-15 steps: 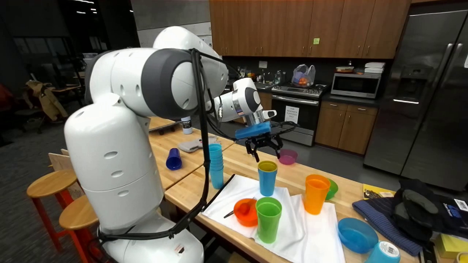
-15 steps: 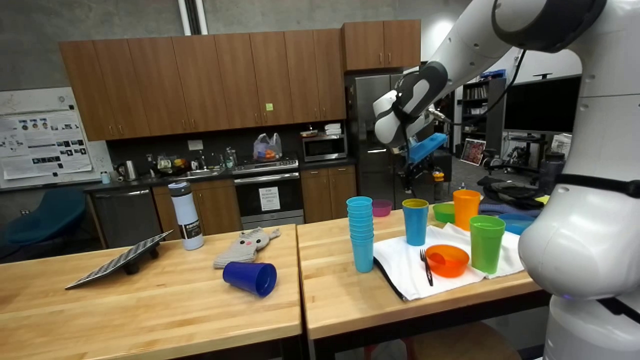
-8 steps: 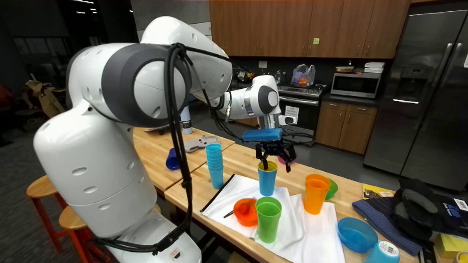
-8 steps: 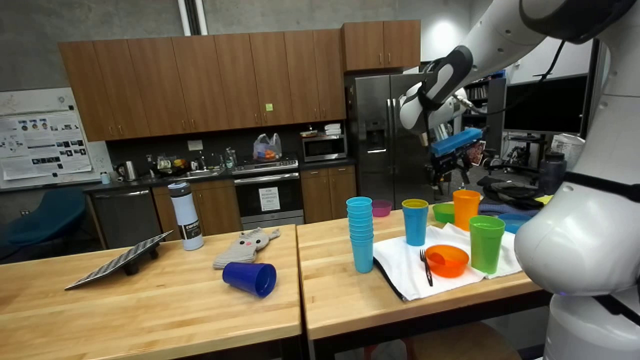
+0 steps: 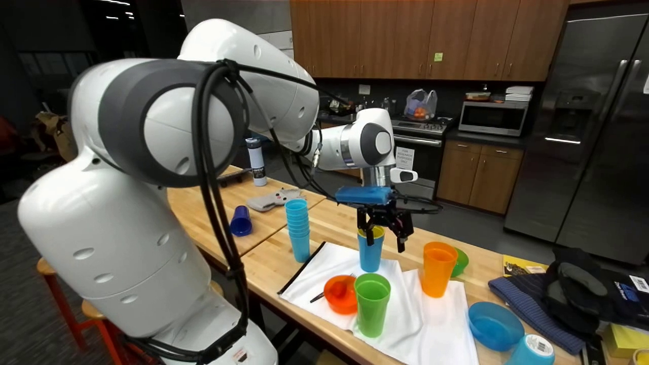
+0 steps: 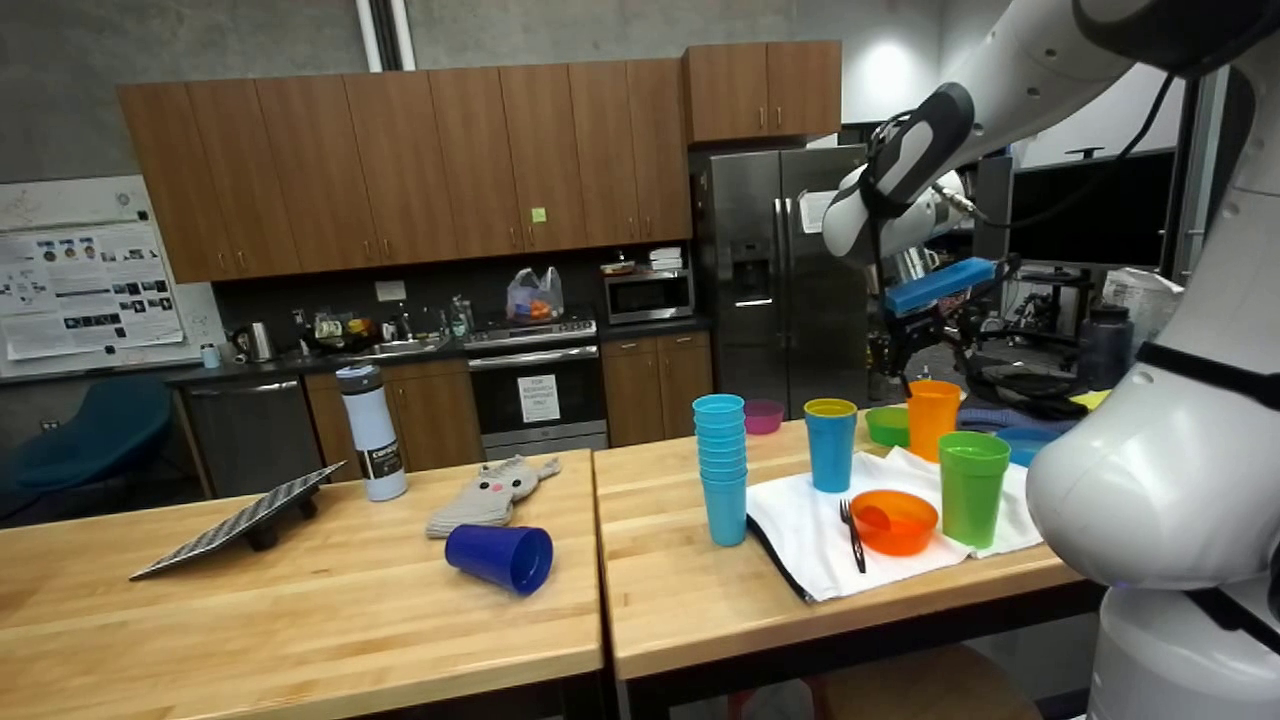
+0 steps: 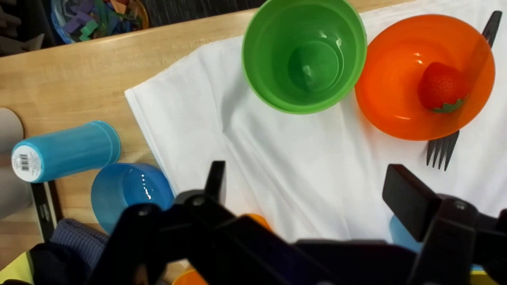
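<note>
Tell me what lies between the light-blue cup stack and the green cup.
In both exterior views, the black fork and the orange bowl lie on the white cloth between the light-blue cup stack and the green cup.

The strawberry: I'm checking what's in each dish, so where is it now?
In the wrist view, the strawberry sits at the upper right, inside the orange bowl, which stands on the white cloth right of the green cup.
</note>
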Robot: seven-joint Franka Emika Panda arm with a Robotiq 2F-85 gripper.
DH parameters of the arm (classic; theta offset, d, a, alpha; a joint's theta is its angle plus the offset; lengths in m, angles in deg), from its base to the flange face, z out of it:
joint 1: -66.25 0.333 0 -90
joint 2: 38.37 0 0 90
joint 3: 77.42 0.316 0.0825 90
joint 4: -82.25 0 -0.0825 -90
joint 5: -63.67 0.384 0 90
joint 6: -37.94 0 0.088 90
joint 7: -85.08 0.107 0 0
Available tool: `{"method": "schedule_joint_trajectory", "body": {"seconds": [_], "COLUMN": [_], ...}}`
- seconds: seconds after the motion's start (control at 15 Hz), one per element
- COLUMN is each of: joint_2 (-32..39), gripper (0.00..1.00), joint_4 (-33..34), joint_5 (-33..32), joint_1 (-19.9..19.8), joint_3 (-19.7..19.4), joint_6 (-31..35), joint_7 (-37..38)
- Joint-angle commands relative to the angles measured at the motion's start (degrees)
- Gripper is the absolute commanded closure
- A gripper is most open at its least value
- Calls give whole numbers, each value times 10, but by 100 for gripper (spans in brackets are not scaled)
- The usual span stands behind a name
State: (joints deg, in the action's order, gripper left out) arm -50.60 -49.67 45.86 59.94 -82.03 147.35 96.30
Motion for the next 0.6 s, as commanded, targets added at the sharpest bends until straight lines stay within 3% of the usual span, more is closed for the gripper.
{"method": "schedule_joint_trajectory", "body": {"seconds": [0.0,0.53], "joint_2": [27,66], "gripper": [0,0], "joint_4": [21,30], "joint_5": [6,82], "joint_1": [-4,-1], "joint_3": [19,21], "joint_6": [-25,-82], "joint_7": [102,283]}}
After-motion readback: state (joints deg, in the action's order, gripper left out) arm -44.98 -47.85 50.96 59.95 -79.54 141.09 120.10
